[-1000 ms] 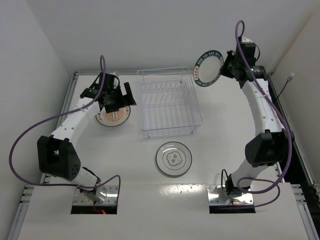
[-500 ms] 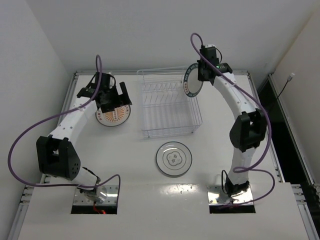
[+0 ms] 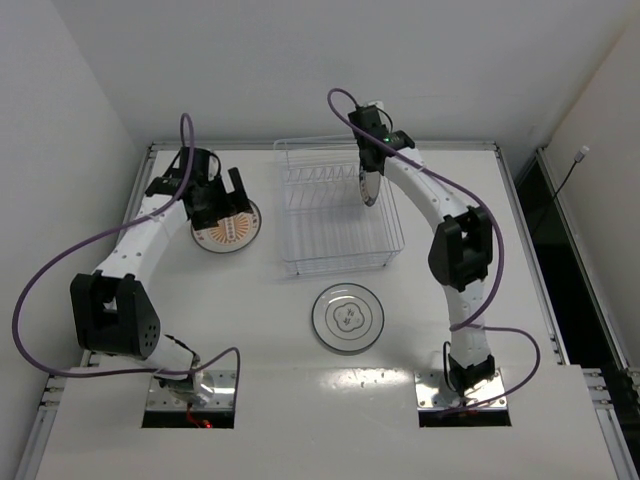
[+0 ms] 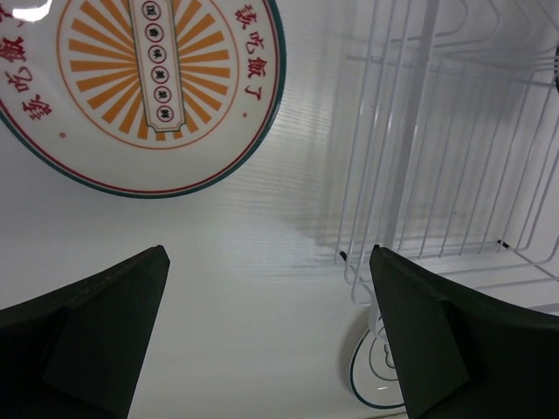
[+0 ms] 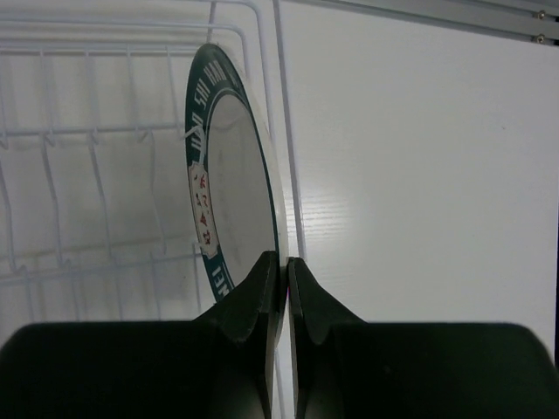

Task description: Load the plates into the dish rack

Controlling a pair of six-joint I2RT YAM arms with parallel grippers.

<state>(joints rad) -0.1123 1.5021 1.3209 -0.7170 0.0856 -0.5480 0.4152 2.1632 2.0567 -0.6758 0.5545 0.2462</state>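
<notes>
Upright wires of the rack (image 3: pixel 330 230) crowded the far middle of the surface (image 3: pixel 250 300). Open room lay between it and the grey-ringed plate (image 3: pixel 347 318).

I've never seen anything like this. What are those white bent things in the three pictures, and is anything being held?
Those are two robot arms bolted at the near edge of a white table, each ending in a two-finger gripper. The wide picture comes from a fixed camera above and behind them. The other two come from small cameras on the wrists, so the dark shapes at the bottom are each arm's own fingers. The right gripper is shut on the edge of a plate with a dark patterned rim, holding it upright over the right side of the wire dish rack. The left gripper is open and holds nothing, above an orange sunburst plate lying flat left of the rack. A grey-ringed plate lies flat in front of the rack.
</notes>
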